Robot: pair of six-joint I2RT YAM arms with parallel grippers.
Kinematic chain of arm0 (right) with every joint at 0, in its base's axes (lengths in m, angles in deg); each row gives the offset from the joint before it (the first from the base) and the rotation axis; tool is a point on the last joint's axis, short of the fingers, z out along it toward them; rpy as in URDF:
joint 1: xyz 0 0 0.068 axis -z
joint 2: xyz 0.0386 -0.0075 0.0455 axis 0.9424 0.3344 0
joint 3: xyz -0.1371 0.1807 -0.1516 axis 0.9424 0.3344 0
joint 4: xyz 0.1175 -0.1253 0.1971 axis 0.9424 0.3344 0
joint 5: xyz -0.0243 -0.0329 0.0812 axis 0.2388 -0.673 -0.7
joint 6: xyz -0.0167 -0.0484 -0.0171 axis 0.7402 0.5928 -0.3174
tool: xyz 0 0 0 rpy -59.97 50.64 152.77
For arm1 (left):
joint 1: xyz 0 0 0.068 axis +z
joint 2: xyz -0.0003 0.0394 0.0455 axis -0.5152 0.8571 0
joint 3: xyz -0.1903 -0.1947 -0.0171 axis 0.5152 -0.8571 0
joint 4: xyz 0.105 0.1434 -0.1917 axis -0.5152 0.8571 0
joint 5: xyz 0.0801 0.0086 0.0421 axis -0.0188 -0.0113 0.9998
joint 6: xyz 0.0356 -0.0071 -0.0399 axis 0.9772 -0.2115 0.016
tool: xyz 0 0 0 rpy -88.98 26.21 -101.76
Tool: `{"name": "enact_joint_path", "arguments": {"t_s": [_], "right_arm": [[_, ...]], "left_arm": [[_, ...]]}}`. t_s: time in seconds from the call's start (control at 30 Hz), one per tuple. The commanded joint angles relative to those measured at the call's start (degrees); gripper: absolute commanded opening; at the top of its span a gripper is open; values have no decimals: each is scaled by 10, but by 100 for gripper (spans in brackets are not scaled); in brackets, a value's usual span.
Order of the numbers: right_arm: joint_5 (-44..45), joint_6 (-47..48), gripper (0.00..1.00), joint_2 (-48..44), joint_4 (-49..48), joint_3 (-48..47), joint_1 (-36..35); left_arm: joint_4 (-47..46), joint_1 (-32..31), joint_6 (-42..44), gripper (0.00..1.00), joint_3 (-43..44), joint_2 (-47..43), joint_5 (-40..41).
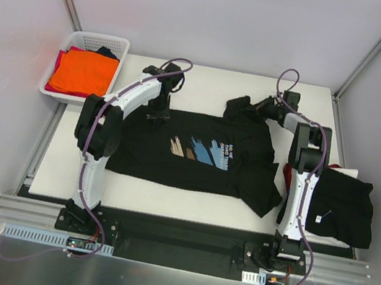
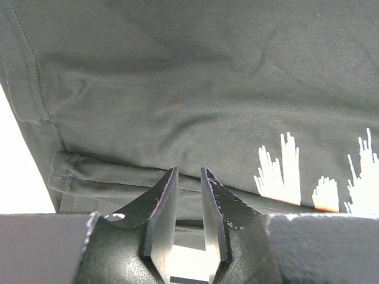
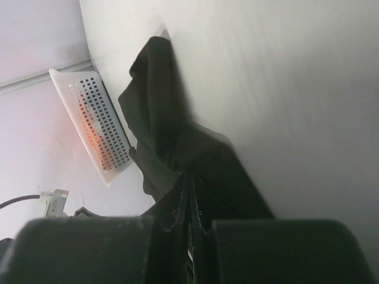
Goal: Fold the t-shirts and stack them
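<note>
Flanking printed t-shirt point(image 1: 195, 159): basket point(image 1: 91, 37) (orange-filled), stack point(image 1: 344, 205)

The left gripper point(image 2: 189, 171), jaws narrowly parted, faces a fold in the black t-shirt point(image 2: 177, 83).

White table point(image 1: 208, 80), pale grey walls point(image 1: 219, 16)

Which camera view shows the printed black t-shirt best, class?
Top external: the whole printed black t-shirt lies spread on the table, print visible. Left wrist shows only a close patch with print edges; right wrist only a bunched part pinched in the right end effector.
</note>
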Motion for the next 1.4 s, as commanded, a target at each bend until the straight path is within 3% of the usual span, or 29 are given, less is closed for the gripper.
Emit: {"name": "enact_joint_path", "arguments": {"t_s": [0.0,0.27,1.13,1.37], "right_arm": [[26,22,1,-21,20,-17,0],[70,49,1,-65,48,17,9],[84,76,2,-98,85,31,48],[54,30,37,-120,10,-7,54]], "left_arm": [[10,-4,18,22,8,-10,8],[8,-4,23,22,2,-13,9],[7,-4,22,22,5,-5,6],[7,-4,26,22,6,-5,6]]}}
